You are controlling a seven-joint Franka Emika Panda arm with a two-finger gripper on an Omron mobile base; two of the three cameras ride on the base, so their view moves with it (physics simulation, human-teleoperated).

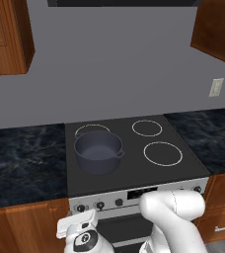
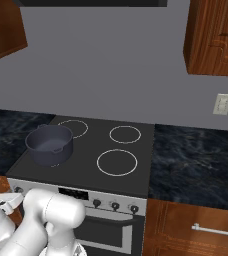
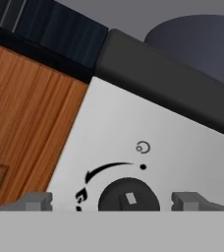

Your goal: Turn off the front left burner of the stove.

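The stove (image 1: 134,170) has a flat black glass top with thin white rings and a silver front panel (image 1: 149,193) with small dark knobs. A dark grey pot (image 1: 98,151) stands on its front left burner and hides that ring. My gripper (image 1: 79,220) is low, in front of the panel's left end. In the hand view my gripper (image 3: 114,202) is open, and a fingertip (image 3: 35,202) stands on each side of a dark round knob (image 3: 128,197) without touching it. A curved arrow and a small ring mark surround this knob.
Dark marbled countertops (image 1: 23,163) flank the stove on both sides, above wooden cabinet fronts (image 3: 25,128). Upper wooden cabinets (image 2: 213,35) hang at both sides. More knobs (image 2: 115,205) and a display (image 1: 142,192) sit along the panel. A wall outlet (image 1: 216,87) is at the right.
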